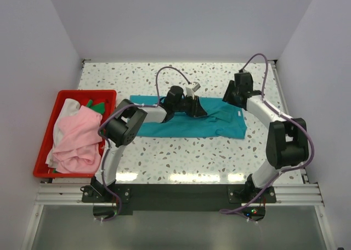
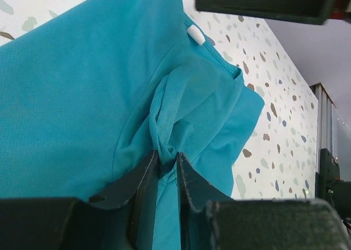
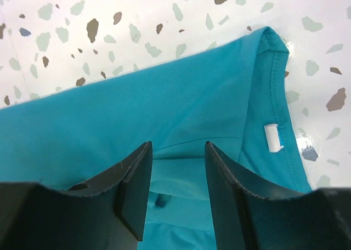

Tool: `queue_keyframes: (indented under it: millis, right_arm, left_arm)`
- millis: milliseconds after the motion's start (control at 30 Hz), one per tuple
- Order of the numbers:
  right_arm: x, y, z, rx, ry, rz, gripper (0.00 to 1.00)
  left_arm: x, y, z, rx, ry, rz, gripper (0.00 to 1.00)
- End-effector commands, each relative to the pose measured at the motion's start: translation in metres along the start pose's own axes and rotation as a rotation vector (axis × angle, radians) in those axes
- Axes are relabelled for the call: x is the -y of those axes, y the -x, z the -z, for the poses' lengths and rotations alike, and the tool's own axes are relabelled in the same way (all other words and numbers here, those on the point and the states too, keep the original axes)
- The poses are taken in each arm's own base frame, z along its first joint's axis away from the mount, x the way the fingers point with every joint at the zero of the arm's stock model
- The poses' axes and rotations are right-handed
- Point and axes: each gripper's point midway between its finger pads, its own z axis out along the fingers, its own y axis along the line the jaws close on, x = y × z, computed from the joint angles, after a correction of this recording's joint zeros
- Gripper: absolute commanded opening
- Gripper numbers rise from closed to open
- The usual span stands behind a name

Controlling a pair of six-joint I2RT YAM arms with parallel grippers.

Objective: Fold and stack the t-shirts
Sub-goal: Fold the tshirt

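Red plastic, rectangular, the bin (image 1: 88,92) is sitting at the far left, cradling a crumpled light pink cloth t-shirt (image 1: 77,137). Right of the bin, a teal short-sleeved t-shirt (image 1: 181,126) is lying folded lengthwise. The left gripper (image 2: 167,159) is pinching a bunched ridge of its cloth, jaws almost shut. Farthest from the bin, the right gripper (image 3: 178,151) is hovering over the labelled edge, jaws apart, gripping nothing. It likely needs a matching hold, so that both arms are lifting evenly.

On speckled table (image 1: 181,158): teal t-shirt (image 1: 181,128), red bin (image 1: 88,92)
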Motion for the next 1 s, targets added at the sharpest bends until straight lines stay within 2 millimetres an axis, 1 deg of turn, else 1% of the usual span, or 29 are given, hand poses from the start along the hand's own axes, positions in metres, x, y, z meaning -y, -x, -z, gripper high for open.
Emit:
queue_keyframes:
  millis: [0,133,267,533,767,833,900,967]
  right_arm:
    - [-0.004,0.003,-0.007,-0.022,0.011,0.028,0.46]
    - [-0.004,-0.008,-0.019,-0.067,0.015,0.04,0.46]
    - [-0.003,-0.017,-0.023,-0.089,0.022,0.042,0.45]
    - [-0.003,-0.031,-0.021,-0.109,0.042,0.041,0.4]
    - [-0.007,-0.045,-0.015,-0.132,0.065,0.046,0.35]
    - [-0.009,-0.05,-0.01,-0.138,0.078,0.051,0.32]
    - [-0.012,-0.053,-0.006,-0.134,0.089,0.053,0.27]
    - [-0.011,-0.056,0.001,-0.129,0.096,0.051,0.24]
  left_arm:
    - [0.032,0.027,0.011,0.055,-0.084,-0.119,0.24]
    - [0.035,0.021,0.011,0.036,-0.104,-0.126,0.24]
    - [0.033,0.012,0.013,0.012,-0.114,-0.123,0.24]
    - [0.024,-0.007,0.018,-0.023,-0.082,-0.12,0.24]
    - [0.015,-0.01,0.022,-0.027,-0.026,-0.132,0.25]
    - [0.013,-0.01,0.023,-0.022,-0.008,-0.13,0.27]
    - [0.011,-0.007,0.024,-0.01,0.013,-0.126,0.34]
    - [0.01,-0.006,0.025,-0.001,0.023,-0.124,0.38]
